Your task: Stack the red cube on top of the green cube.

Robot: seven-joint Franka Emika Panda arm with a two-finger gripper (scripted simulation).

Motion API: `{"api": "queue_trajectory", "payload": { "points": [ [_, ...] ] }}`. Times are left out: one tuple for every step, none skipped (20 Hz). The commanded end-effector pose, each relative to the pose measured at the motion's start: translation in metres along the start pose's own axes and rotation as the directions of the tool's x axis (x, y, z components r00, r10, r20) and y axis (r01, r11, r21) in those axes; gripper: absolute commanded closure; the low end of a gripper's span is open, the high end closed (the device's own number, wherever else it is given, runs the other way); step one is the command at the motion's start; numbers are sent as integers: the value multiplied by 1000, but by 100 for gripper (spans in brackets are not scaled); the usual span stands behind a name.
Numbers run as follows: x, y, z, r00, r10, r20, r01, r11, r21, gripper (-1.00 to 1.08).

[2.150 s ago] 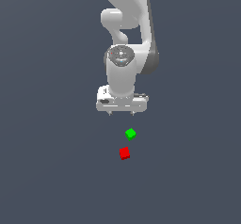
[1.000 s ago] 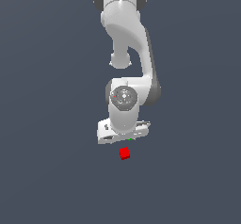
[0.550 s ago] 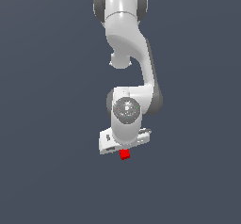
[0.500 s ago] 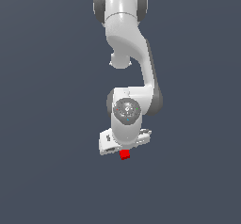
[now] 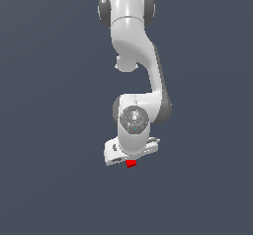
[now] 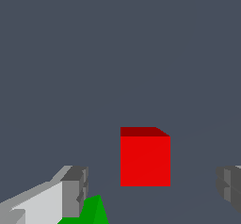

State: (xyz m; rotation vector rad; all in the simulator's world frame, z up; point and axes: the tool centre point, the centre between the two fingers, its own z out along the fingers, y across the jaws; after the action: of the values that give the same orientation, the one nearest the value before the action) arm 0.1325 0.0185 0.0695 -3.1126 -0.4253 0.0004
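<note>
In the wrist view the red cube (image 6: 145, 159) sits on the grey floor between my two fingertips, one finger (image 6: 74, 190) on one side and the other finger (image 6: 229, 188) on the other, with wide gaps to both. My gripper (image 6: 150, 190) is open and empty. A corner of the green cube (image 6: 89, 212) shows beside the first finger, near the picture's edge. In the exterior view the gripper (image 5: 131, 156) hangs low over the red cube (image 5: 131, 164), which shows only partly beneath the hand. The green cube is hidden behind the hand there.
The white arm (image 5: 133, 56) rises from the gripper to the top of the exterior view. The plain dark grey floor (image 5: 54, 130) surrounds the cubes.
The arm has come forward and down from above the green cube to over the red cube. The hand now covers the green cube and part of the red cube in the exterior view.
</note>
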Motion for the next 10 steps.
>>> {"api": "queue_trajectory", "payload": {
  "points": [
    [0, 0, 0, 1000, 0, 0, 0, 1000, 0, -92],
    [0, 0, 0, 1000, 0, 0, 0, 1000, 0, -92],
    [0, 0, 0, 1000, 0, 0, 0, 1000, 0, -92],
    [0, 0, 1, 1000, 0, 0, 0, 1000, 0, -92],
    [0, 0, 3, 1000, 0, 0, 0, 1000, 0, -92],
    [0, 0, 6, 1000, 0, 0, 0, 1000, 0, -92],
    [0, 0, 10, 1000, 0, 0, 0, 1000, 0, -92],
    [0, 0, 15, 1000, 0, 0, 0, 1000, 0, -92],
    [-1, 0, 20, 1000, 0, 0, 0, 1000, 0, -92],
    [-1, 0, 26, 1000, 0, 0, 0, 1000, 0, -92]
  ]
}}
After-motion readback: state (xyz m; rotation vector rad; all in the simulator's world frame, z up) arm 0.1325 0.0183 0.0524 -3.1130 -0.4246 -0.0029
